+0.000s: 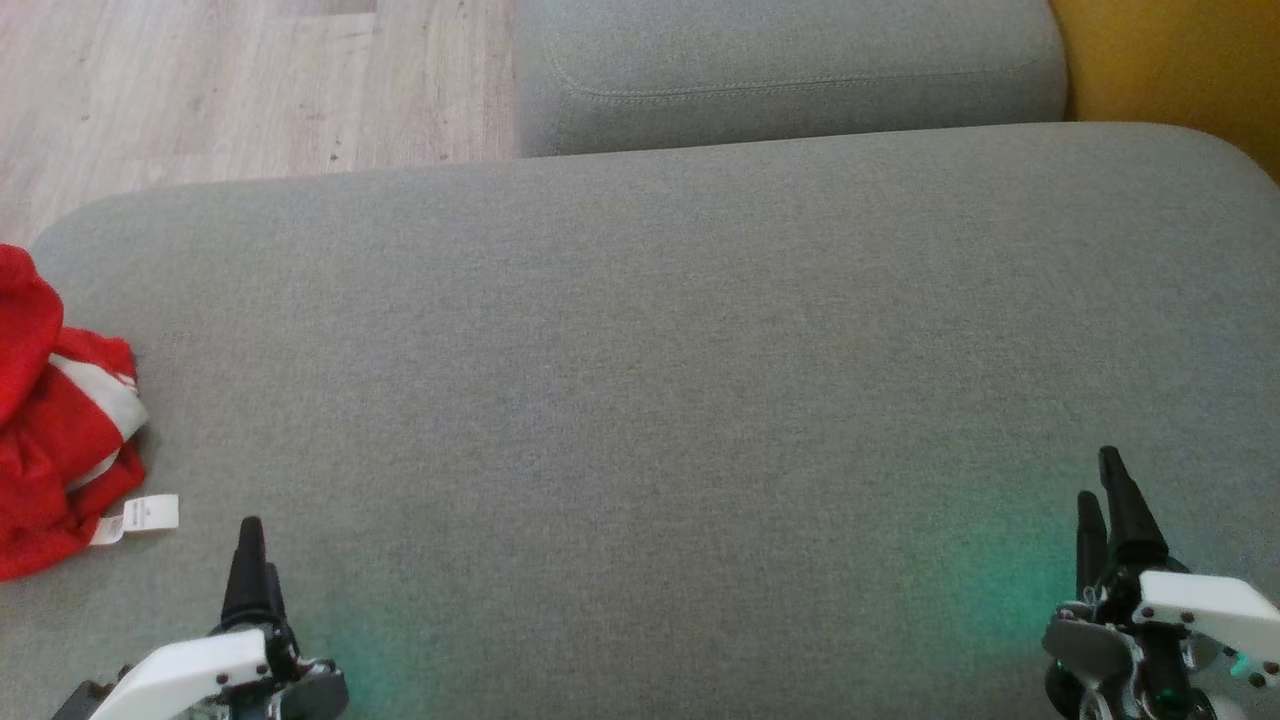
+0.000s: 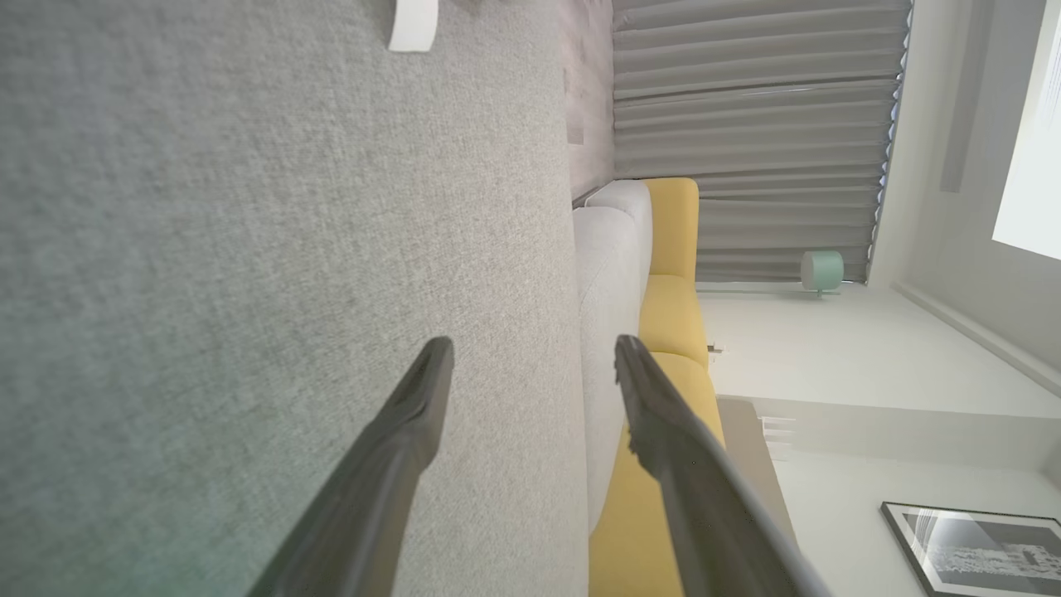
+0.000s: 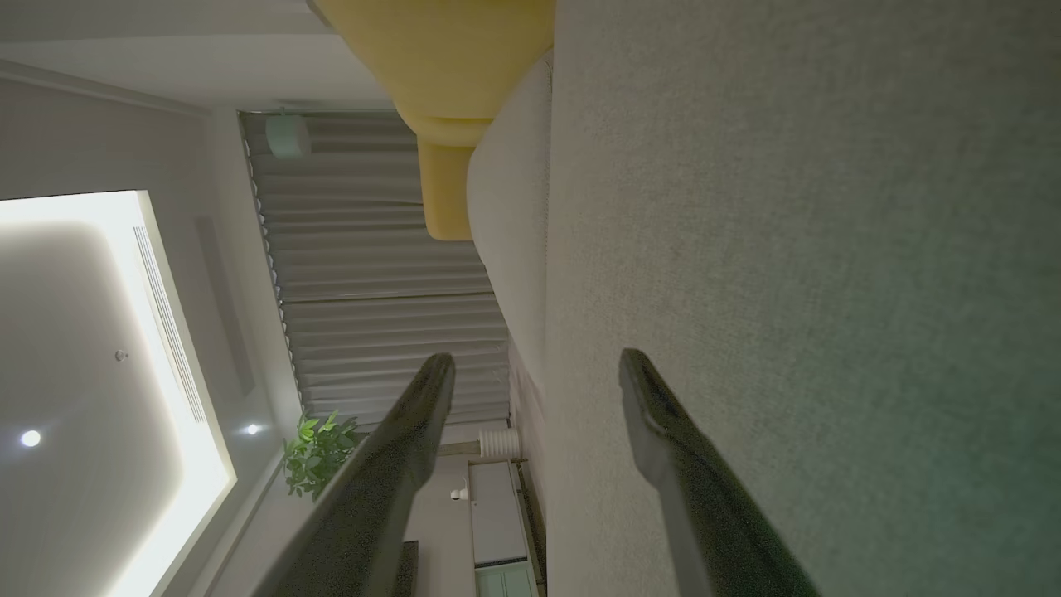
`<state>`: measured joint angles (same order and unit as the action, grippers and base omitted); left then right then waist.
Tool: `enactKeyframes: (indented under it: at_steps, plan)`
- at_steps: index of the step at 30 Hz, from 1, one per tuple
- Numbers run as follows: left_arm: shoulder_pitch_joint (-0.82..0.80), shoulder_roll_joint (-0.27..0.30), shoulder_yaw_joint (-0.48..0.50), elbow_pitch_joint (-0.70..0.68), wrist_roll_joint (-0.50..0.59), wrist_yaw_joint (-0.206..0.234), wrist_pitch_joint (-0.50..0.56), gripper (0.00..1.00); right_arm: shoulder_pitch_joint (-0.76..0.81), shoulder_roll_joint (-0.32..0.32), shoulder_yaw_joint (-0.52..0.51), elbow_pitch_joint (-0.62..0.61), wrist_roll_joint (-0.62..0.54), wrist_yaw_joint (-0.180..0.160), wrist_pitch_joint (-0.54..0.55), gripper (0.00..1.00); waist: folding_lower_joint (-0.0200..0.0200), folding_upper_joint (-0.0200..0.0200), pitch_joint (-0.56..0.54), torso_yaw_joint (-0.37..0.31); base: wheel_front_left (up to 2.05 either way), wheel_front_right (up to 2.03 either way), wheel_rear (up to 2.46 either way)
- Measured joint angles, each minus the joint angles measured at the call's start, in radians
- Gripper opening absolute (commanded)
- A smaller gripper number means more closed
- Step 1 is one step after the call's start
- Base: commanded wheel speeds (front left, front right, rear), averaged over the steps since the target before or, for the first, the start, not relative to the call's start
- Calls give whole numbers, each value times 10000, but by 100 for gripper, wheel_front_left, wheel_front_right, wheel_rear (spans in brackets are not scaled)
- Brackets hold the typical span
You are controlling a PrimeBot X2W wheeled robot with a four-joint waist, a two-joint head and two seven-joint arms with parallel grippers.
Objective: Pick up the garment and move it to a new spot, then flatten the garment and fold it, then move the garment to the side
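Inspection finds the garment (image 1: 50,440) lying crumpled at the far left of the large grey cushion (image 1: 640,350). It is red fabric with a white band across its folds, and part of it is cut off by the left border of the head view. A white label (image 1: 140,515) trails from its lower right edge and lies flat on the cushion. The left gripper (image 1: 250,530) stands at the lower left of the head view, near the garment and just right of the label, touching neither. In its own wrist view the left gripper (image 2: 532,348) has its jaws spread wide, with nothing between the two dark fingers but bare grey upholstery and the room beyond. A white strip at the top edge of that view is probably the same label, though too little of it is visible to confirm. The right gripper (image 1: 1098,478) stands at the lower right of the head view, well apart from the garment. In the right wrist view the right gripper (image 3: 537,361) likewise has its jaws parted wide and empty, one finger against the cushion fabric as backdrop and the other against grey curtains (image 3: 381,274). A faint green glow tints the cushion beside each gripper. Beyond the large cushion sits a second grey cushion (image 1: 780,70), with wooden floor (image 1: 200,80) to its left and yellow upholstery (image 1: 1180,60) to its right.
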<state>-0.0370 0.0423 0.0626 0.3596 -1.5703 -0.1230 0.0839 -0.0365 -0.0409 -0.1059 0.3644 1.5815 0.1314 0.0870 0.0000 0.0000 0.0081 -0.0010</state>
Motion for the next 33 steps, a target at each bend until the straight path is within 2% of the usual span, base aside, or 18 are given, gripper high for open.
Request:
enactKeyframes:
  at_steps: [8,22,33]
  plan:
    - [-87,42,-79,8,677,0,-247,100,-407,-59,278,48,-430,0,-267,100,0,0,88,-12,0,0,0]
    - [-511,267,-430,151,2717,-2,-683,100,-1003,-201,583,290,-2086,0,-704,100,1,0,277,-7,0,0,0]
    - [-886,454,-690,368,4560,-2,-989,100,-1399,-318,844,454,-3887,0,-1007,100,1,0,415,-1,0,0,0]
